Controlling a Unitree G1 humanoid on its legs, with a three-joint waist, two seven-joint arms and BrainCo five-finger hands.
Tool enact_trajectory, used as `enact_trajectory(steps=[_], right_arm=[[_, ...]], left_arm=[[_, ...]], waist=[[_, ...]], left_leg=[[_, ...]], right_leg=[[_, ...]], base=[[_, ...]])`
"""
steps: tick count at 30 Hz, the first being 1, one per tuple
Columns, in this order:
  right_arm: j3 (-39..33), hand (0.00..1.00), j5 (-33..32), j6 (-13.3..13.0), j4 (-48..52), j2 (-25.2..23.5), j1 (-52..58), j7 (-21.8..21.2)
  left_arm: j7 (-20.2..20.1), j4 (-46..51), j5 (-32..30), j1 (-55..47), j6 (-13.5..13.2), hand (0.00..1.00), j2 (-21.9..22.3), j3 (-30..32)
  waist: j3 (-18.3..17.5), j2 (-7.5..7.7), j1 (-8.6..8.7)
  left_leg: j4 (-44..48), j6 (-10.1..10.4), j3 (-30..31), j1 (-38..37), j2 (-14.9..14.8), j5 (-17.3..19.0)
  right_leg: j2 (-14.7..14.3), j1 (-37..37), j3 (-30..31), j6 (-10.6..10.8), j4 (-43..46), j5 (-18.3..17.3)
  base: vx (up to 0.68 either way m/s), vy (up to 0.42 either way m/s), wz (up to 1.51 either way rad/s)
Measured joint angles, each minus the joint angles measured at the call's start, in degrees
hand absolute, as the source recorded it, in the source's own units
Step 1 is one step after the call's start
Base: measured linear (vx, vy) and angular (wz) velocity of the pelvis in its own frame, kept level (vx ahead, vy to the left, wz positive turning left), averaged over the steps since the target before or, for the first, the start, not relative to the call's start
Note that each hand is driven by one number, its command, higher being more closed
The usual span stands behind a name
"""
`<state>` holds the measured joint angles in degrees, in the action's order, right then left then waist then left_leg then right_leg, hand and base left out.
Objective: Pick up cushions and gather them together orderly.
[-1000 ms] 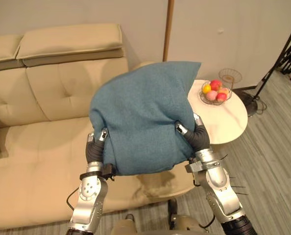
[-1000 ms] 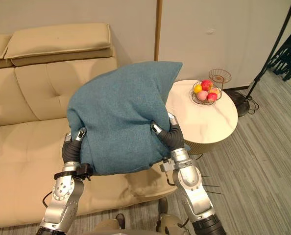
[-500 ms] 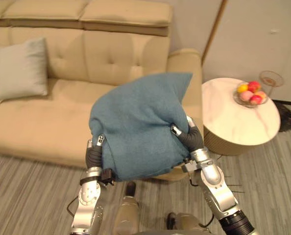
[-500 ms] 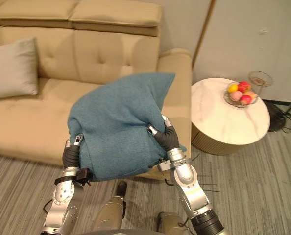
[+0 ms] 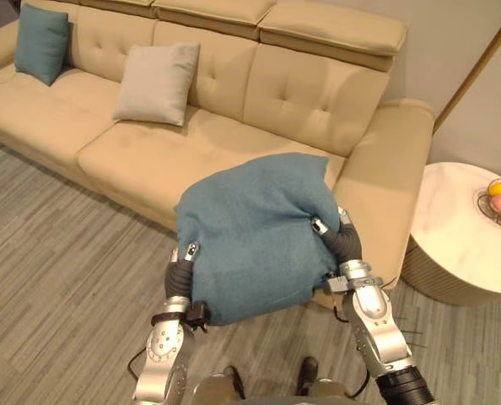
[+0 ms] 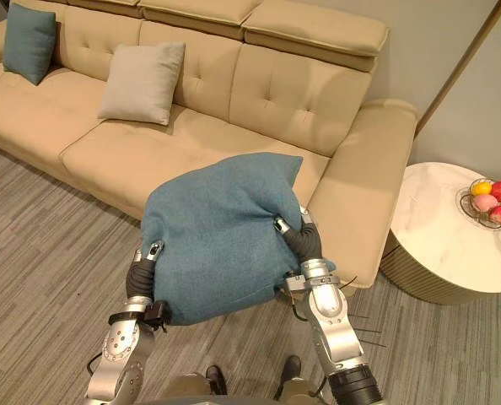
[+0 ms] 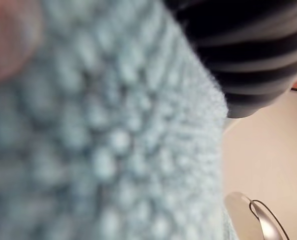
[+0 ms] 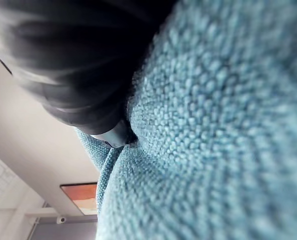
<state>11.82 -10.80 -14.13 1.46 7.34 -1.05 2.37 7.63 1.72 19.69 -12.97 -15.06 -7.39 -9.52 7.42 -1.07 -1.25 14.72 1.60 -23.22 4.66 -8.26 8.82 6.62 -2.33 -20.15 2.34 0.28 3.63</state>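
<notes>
Large teal cushion (image 5: 255, 236) held just in front of sofa (image 5: 149, 156), squeezed between left hand (image 5: 181, 270), fingers flat along flank, and right hand (image 5: 343, 242), fingers hooked into fabric; two-sided grip likely stops slipping. Grey cushion (image 5: 156, 83), small teal cushion (image 5: 41, 42) on sofa.

Soft, even indoor light falls from above, bright on the sofa (image 5: 149, 160) seats and the pale round table (image 5: 461, 245) at the right, with only weak shadows beside the far grey cushion (image 5: 156, 84) and a darker lower edge on the near teal cushion (image 5: 250, 236)
</notes>
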Motion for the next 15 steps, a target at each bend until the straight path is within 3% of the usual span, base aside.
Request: enact_trajectory(steps=[4,6,8,10,11,13,14,15], right_arm=[[0.0,1.0,-0.1,0.1,0.0,0.0,0.3,0.0],[0.0,1.0,-0.1,0.1,0.0,0.0,0.3,0.0],[0.0,1.0,0.2,0.1,0.0,0.0,0.3,0.1],[0.0,1.0,0.2,0.2,-0.5,0.1,0.3,0.1],[0.1,1.0,0.2,0.5,-1.3,0.1,0.4,0.0],[0.3,1.0,0.2,0.5,-2.3,0.0,0.5,0.0],[0.4,1.0,0.2,0.5,-2.4,-0.1,0.5,0.0],[0.3,1.0,0.2,0.5,-2.4,0.0,0.5,0.0]], left_arm=[[-0.1,0.0,0.0,-0.2,0.0,1.0,0.1,0.0],[-0.1,0.0,0.0,-0.2,0.1,1.0,0.3,0.0],[-0.1,0.0,0.0,-0.6,0.2,1.0,0.4,0.0],[-0.1,0.0,0.0,-1.0,0.2,1.0,0.6,0.0],[-0.1,-0.1,0.0,-1.2,0.3,1.0,0.3,0.0],[-0.1,-0.1,0.0,-1.2,0.2,1.0,-0.6,0.0],[0.0,-0.1,0.0,-1.1,0.2,1.0,-0.8,0.1],[0.0,-0.2,0.0,-1.1,0.2,1.0,-0.8,0.1]], waist=[[-0.4,0.22,-0.1],[-0.5,0.1,0.09],[-0.8,0.58,0.64],[-0.9,0.54,0.7],[-1.0,0.44,0.91],[-0.9,0.17,2.01],[-1.3,0.82,2.0],[-1.2,0.51,2.16]], left_leg=[[1.9,-0.7,0.5,1.4,0.1,1.9],[3.9,-1.2,1.0,2.1,0.3,4.2],[5.8,-2.0,2.4,2.2,1.8,6.2],[5.6,-4.0,4.1,1.1,3.4,7.4],[5.1,-4.9,5.9,-0.3,4.0,7.7],[4.8,-5.1,8.5,-2.0,4.3,8.7],[4.2,-5.1,9.4,-2.9,4.5,9.2],[3.8,-5.0,9.9,-3.5,4.4,9.4]], right_leg=[[0.4,0.0,-0.3,0.5,-0.8,0.1],[1.5,-1.8,-0.3,1.5,3.9,-2.8],[5.0,-5.7,-0.1,1.0,15.9,-8.0],[8.0,-9.5,1.7,0.4,27.2,-8.7],[8.6,-11.9,3.8,-1.5,33.3,-10.3],[6.9,-13.0,4.8,-0.3,33.7,-13.2],[5.7,-15.2,4.8,-0.5,32.3,-13.5],[4.4,-16.5,4.4,-0.6,30.5,-13.5]], base=[[-0.04,0.061,0.02],[-0.02,0.103,0.04],[0.05,0.155,0.29],[0.15,0.15,0.47],[0.16,0.101,0.62],[0.2,0.013,0.74],[0.23,-0.037,0.66],[0.28,-0.059,0.55]])
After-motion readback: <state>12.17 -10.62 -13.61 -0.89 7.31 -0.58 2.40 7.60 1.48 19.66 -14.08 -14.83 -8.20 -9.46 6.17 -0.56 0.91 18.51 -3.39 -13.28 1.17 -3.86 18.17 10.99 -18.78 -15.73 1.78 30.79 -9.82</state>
